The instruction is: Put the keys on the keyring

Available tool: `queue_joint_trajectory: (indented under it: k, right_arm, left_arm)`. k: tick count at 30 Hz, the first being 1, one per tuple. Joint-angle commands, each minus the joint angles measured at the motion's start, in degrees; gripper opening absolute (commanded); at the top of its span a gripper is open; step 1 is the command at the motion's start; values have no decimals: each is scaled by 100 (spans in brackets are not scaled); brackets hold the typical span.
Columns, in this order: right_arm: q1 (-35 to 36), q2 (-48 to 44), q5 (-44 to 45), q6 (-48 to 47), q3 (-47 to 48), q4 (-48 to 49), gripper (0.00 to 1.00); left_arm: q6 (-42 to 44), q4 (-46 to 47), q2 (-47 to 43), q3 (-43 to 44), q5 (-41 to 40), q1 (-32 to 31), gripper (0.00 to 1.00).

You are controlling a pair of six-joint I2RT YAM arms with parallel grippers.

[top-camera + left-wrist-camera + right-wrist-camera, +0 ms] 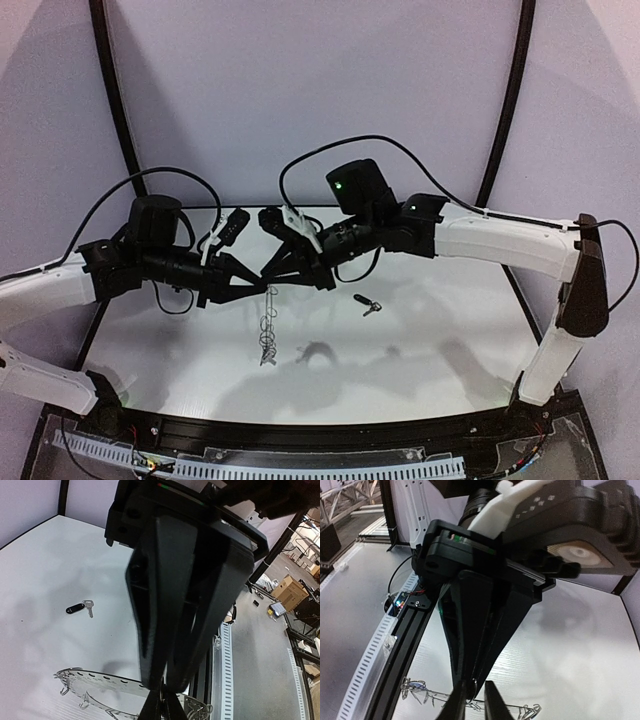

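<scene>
The keyring (pixel 267 335) hangs edge-on below the point where my two grippers meet over the table. In the left wrist view it is a flat grey disc (pixel 100 686) with wire loops on its rim. My left gripper (pixel 258 292) (pixel 164 694) is shut on a small wire loop of the keyring. My right gripper (pixel 278 283) (pixel 479 692) faces it tip to tip, jaws a narrow gap apart around that loop. The silver key (pixel 367 304) (pixel 80 608) with a black tag lies on the table to the right. A bluish oval (pixel 416 685) shows among the loops; whether it is the blue key I cannot tell.
The white table (pixel 440 340) ends at a black rail (pixel 300 432) along its near edge, with a slotted white cable duct (pixel 226 655) beside it. Black cables (pixel 300 160) arch above both wrists.
</scene>
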Motion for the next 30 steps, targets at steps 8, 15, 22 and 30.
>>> queue_joint_trajectory:
  k: [8,15,22,30]
  right_arm:
    - [86,242,-175,-184,289,-762,10]
    - [107,313,-642,-71,383,-772,2]
    - [144,265,-752,-45,372,-843,0]
    - [166,-583,499,730,-383,804,0]
  left_arm:
    - [158,101,-150,244,-13,-40,1]
    - [148,609,-263,141,-16,-36,1]
    - [90,1016,-340,29,-228,-40,1]
    - [-65,1310,-519,-388,-771,-41,24]
